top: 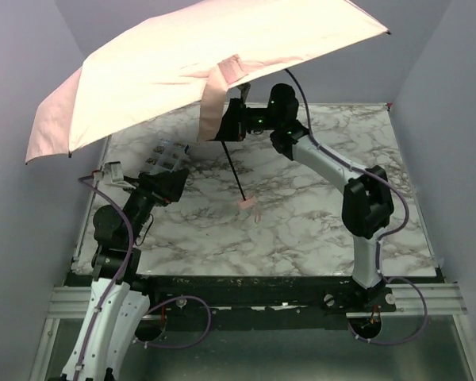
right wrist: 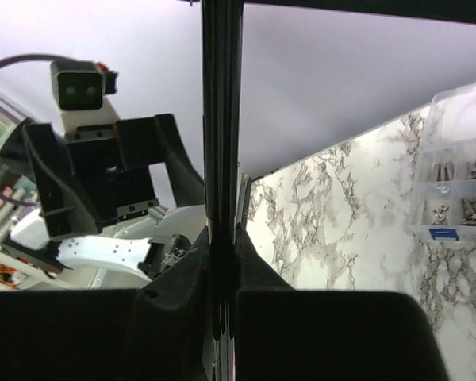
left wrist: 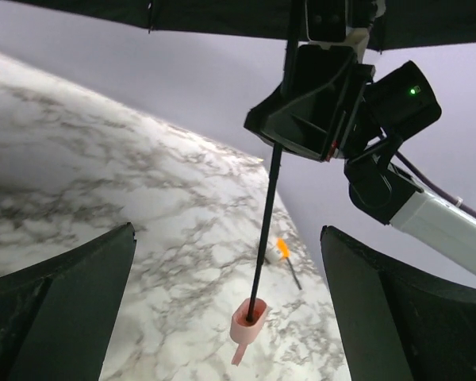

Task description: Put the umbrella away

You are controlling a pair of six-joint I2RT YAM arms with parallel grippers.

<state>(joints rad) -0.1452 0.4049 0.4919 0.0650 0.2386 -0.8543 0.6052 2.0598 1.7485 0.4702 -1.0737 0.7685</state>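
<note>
The umbrella (top: pixel 190 63) stands open, its pale pink canopy spread high over the back left of the table, with a pink strap (top: pixel 218 91) hanging from it. Its thin dark shaft (top: pixel 232 171) slants down to the small pink handle (top: pixel 246 204), which hangs just above the marble. My right gripper (top: pixel 226 123) is shut on the shaft (right wrist: pixel 221 119) close under the canopy. My left gripper (top: pixel 174 186) is open at the left, apart from the umbrella. In the left wrist view the handle (left wrist: pixel 248 321) and shaft (left wrist: pixel 268 214) show between my wide-open fingers (left wrist: pixel 63 302).
A clear box of small parts (top: pixel 165 154) lies at the back left, also seen in the right wrist view (right wrist: pixel 460 190). A small orange object (left wrist: pixel 283 249) lies on the marble table (top: pixel 317 230) beyond the handle. Grey walls close in the sides.
</note>
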